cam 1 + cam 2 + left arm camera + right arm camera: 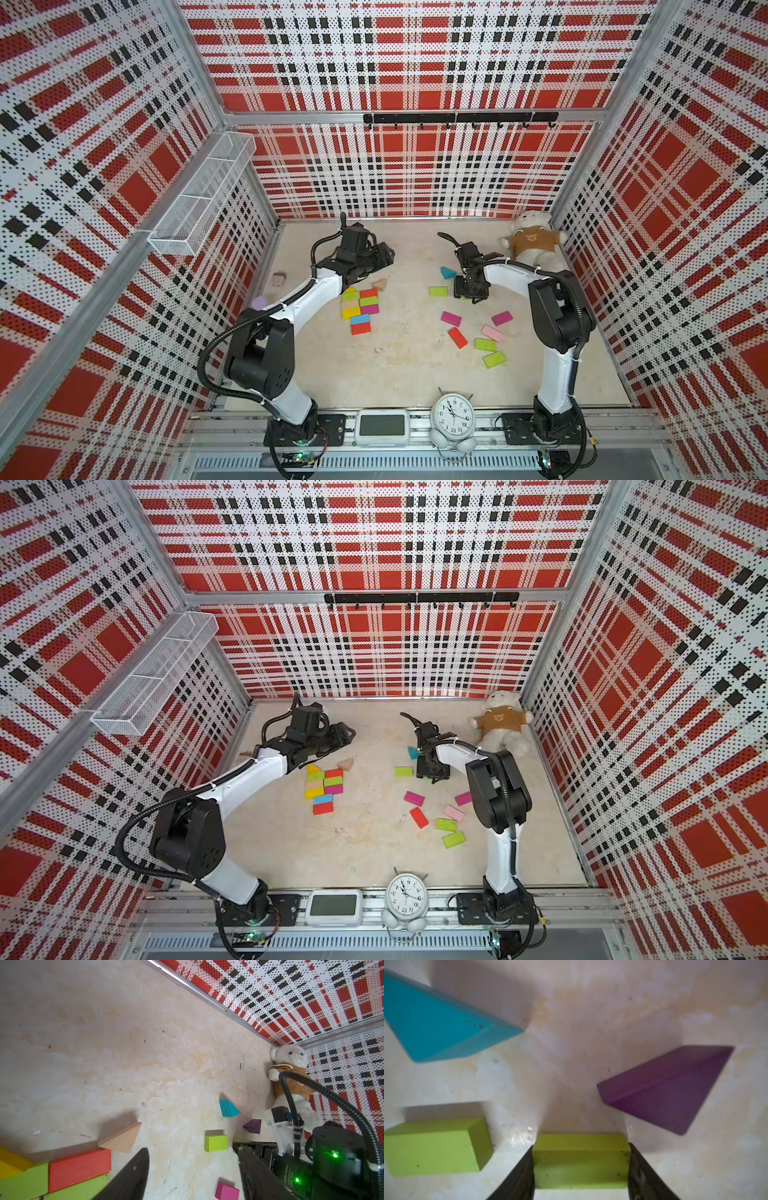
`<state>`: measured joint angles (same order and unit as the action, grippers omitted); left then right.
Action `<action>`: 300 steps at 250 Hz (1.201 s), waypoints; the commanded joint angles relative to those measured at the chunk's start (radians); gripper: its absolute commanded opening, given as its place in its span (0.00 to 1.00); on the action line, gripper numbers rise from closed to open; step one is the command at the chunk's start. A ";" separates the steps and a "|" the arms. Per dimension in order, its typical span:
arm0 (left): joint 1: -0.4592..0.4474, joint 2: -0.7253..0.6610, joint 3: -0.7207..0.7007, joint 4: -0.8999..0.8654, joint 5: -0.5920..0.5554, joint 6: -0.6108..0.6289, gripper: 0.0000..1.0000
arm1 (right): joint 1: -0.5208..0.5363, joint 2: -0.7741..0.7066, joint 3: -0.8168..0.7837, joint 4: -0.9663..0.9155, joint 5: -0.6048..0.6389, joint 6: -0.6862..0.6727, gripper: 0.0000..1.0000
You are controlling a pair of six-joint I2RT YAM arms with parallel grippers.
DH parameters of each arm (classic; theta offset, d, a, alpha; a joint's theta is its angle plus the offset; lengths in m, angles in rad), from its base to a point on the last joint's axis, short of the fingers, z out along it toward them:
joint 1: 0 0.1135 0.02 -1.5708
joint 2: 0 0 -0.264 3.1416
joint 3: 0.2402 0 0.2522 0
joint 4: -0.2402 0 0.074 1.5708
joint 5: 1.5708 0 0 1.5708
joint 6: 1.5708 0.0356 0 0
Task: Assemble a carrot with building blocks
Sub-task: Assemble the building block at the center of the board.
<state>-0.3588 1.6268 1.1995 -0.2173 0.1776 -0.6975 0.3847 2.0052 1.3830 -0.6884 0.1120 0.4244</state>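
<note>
The right gripper [581, 1146] clamps a lime block [581, 1167] by its ends. The left gripper [191, 1148] hangs partly open near a tan triangle [122, 1139]

Twenty building blocks [360, 328] on the counter [395, 374]; seven other items and two robot arms [307, 299] [511, 274] in view.
Rectangular, sixteen: lime green block [350, 296] [368, 301] [438, 291] [485, 344] [494, 359] [581, 1159], six; red block [368, 293] [360, 328] [457, 337], three; magenta block [369, 309] [451, 318] [501, 318], three; pink block [493, 333], yellow block [350, 313], blue block [360, 319] and tan block [350, 304], one each. Triangular, four: yellow triangle [312, 768], tan triangle [380, 284], teal triangle [447, 273] and purple triangle [252, 1126], one each. Others, one each: teddy bear [534, 245], alarm clock [453, 415], digital display [382, 426], wire basket [203, 195], hook rail [457, 118], beige plug [278, 281], pale purple toy [261, 302].
</note>
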 commanded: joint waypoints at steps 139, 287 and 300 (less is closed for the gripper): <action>-0.016 -0.008 0.000 0.000 -0.038 -0.002 0.71 | 0.012 0.102 0.139 0.000 -0.079 -0.124 0.62; -0.023 -0.008 0.000 0.000 -0.036 -0.002 0.71 | 0.028 0.096 0.120 -0.002 -0.086 -0.105 0.63; -0.023 -0.008 0.001 0.000 -0.036 -0.002 0.71 | 0.029 0.093 0.118 -0.002 -0.085 -0.105 0.63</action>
<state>-0.3763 1.6268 1.1995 -0.2173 0.1528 -0.6983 0.4049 2.0815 1.4979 -0.6918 0.0410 0.3183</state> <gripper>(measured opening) 0.711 0.626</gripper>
